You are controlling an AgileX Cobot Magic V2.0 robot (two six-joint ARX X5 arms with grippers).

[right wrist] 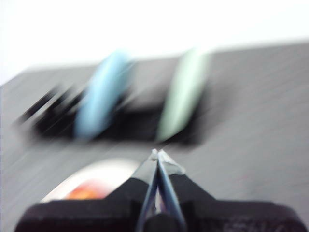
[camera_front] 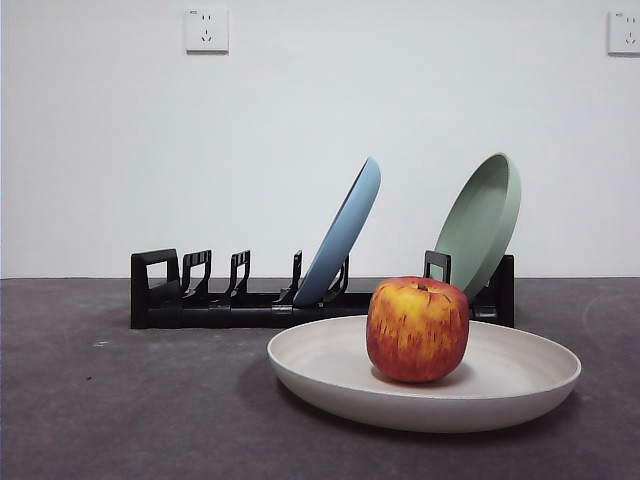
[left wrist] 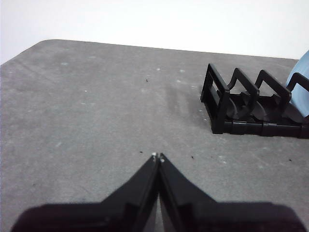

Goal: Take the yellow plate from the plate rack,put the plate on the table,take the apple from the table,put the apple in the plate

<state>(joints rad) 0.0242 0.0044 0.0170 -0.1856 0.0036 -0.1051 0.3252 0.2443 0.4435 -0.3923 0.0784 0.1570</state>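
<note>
Two other plates are leaning in the plate rack at the far side of the table: a light blue plate near the middle and a sage green plate at the right end, both tilting to the right, while the slots toward the left end (the one with the loop handle) are standing empty. Two wall sockets are showing high on the white wall behind. Nothing is standing between the camera and the yellow plate, which is lying flat on the table just in front of the rack, pale cream and matte. The apple is sitting upright in the plate, streaky red and yellow, its stem dimple on top. The left gripper is hovering over bare table, well left of the rack, its jaws pressed together on nothing. The right gripper, in a blurred view, is hanging near the plate and apple, jaws likewise closed and empty.
</note>
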